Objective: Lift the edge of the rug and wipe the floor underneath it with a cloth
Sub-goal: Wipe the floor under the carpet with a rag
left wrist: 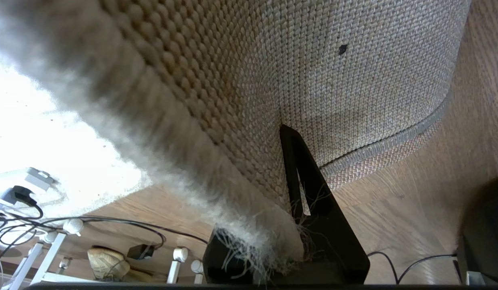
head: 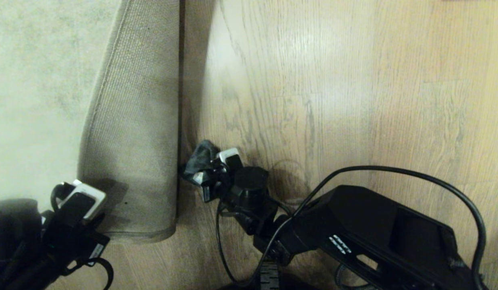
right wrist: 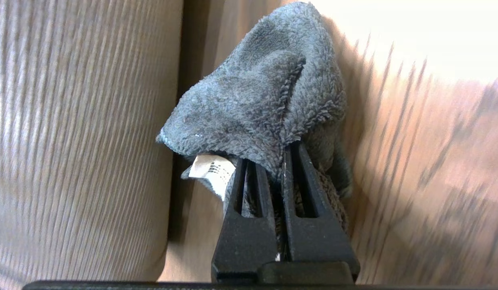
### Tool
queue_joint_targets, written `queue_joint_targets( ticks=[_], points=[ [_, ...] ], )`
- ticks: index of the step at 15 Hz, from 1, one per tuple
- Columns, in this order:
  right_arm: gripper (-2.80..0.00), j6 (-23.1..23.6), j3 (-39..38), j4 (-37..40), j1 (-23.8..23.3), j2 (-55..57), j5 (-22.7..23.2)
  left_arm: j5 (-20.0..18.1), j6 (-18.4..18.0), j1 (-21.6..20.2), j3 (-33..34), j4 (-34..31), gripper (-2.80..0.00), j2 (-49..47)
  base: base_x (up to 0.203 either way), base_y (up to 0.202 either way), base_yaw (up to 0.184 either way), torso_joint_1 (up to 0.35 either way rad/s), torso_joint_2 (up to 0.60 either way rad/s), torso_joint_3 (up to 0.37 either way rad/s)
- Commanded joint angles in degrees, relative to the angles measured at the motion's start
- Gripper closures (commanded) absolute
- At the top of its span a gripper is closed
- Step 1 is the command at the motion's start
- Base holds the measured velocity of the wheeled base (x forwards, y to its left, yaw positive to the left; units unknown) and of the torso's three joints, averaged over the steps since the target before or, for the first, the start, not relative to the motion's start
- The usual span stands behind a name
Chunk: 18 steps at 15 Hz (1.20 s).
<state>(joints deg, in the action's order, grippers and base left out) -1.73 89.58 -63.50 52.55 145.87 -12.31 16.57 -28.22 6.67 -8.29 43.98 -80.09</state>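
Note:
The rug edge [head: 99,94] is folded back over the pale rug [head: 31,80], so a strip of woven tan backing [head: 140,121] faces up. At the lower left, my left gripper [head: 80,198] is shut on the frayed corner of the rug edge [left wrist: 265,241], which sits pinched between its black fingers [left wrist: 313,201]. Right beside the fold, my right gripper [head: 211,171] is shut on the dark grey cloth [head: 200,158]. The cloth [right wrist: 265,88] bunches over the fingertips of my right gripper [right wrist: 275,161] and lies against the brown wood floor [head: 333,100].
My right arm's black links [head: 353,225] and a looping cable [head: 434,181] cover the floor at the lower right. In the left wrist view, past the rug, there are white furniture legs [left wrist: 51,253], black cables [left wrist: 112,221] and a white power strip [left wrist: 31,179].

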Motion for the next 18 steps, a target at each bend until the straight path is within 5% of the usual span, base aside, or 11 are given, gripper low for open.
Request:
queue_joint_targets(
  ticks=[1, 13, 18],
  points=[
    [0.0, 0.0, 2.7, 1.0, -0.8, -0.1, -0.1, 0.1, -0.1, 0.0, 0.0, 0.2, 0.0, -0.1, 0.0, 0.0, 0.0, 0.0, 0.0, 0.0],
    [0.0, 2.2, 3.8, 5.4, -4.8, -8.4, -0.1, 0.1, -0.3, 0.0, -0.1, 0.2, 0.0, 0.4, 0.0, 0.0, 0.0, 0.0, 0.0, 0.0],
    [0.0, 4.7, -3.9, 6.1, -7.8, -14.8, -0.2, 0.1, -0.3, 0.0, 0.0, 0.2, 0.0, 1.0, 0.0, 0.0, 0.0, 0.0, 0.0, 0.0]
  ],
)
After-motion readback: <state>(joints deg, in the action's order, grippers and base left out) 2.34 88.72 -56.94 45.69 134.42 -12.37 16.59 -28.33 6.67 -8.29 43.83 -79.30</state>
